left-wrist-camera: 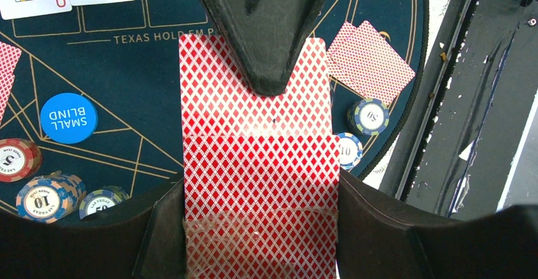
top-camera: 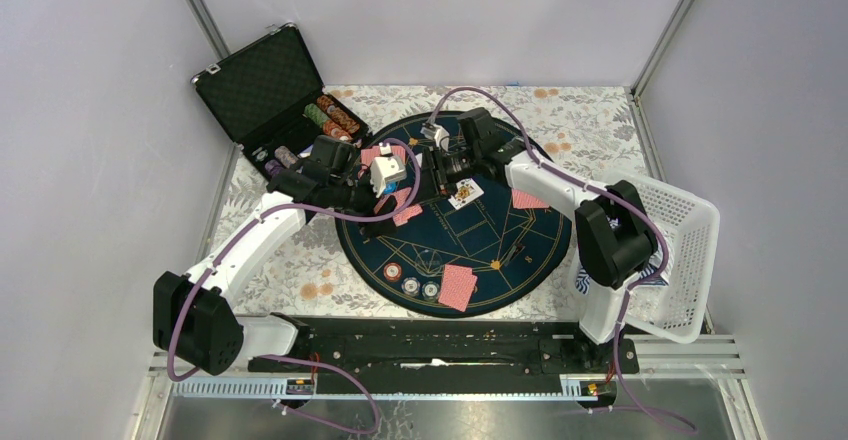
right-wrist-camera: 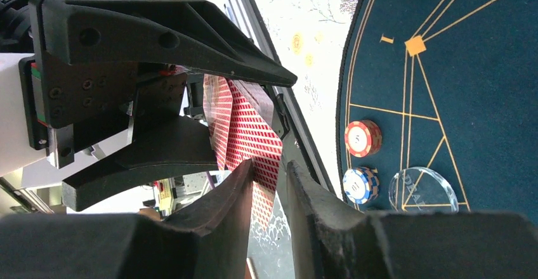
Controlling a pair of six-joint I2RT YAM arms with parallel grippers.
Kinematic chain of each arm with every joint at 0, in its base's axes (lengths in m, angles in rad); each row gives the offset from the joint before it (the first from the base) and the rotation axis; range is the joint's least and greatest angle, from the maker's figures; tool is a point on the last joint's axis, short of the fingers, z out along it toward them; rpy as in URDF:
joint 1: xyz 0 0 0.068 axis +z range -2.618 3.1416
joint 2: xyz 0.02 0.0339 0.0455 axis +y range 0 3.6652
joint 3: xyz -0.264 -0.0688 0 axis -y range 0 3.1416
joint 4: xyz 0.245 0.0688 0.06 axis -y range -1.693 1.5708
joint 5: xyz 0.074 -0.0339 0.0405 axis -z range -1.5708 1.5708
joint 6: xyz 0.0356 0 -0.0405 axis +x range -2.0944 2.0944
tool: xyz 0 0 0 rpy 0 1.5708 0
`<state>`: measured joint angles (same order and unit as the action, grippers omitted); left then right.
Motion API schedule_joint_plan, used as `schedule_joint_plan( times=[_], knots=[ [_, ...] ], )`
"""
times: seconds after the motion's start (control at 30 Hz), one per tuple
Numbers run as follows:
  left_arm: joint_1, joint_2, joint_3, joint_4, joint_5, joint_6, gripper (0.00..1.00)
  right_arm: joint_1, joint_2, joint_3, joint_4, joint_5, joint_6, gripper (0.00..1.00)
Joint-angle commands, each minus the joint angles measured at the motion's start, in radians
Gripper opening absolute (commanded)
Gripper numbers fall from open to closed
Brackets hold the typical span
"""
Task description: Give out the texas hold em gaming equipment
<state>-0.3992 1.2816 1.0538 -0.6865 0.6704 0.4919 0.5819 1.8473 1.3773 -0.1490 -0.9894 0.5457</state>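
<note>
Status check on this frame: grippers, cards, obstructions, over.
Left fingers clamped on red-backed card deck. Right fingers straddle its top card, grip unclear. Round dark-blue felt mat below holds striped round poker chips, dealt cards.

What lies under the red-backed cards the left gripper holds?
The dark round mat; a blue-white chip pokes out at the right edge of the cards. Anything directly beneath is covered.

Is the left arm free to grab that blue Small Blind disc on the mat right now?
Probably not. The left pincer is shut on the deck of red-backed cards, and the right pincer is at that same deck. The blue disc lies uncovered on the mat, so only the full grip blocks it.
</note>
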Motion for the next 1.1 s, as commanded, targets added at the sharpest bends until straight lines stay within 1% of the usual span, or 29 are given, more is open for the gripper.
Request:
schedule_joint_plan(
  times=[0.0,0.53,0.7,1.07],
  knots=[
    [0.002,-0.032,0.029,0.051,0.044,0.002,0.00,-0.023,-0.010,0.034,-0.037,-0.001,-0.040,0.31],
    [0.002,-0.031,0.028,0.050,0.041,0.002,0.00,-0.059,-0.049,0.023,-0.055,-0.018,-0.059,0.21],
    [0.002,-0.028,0.030,0.050,0.043,0.002,0.00,-0.074,-0.057,0.022,-0.065,-0.025,-0.066,0.13],
    [0.002,-0.030,0.027,0.051,0.041,0.003,0.00,-0.120,-0.081,0.019,-0.097,-0.029,-0.094,0.09]
  ],
)
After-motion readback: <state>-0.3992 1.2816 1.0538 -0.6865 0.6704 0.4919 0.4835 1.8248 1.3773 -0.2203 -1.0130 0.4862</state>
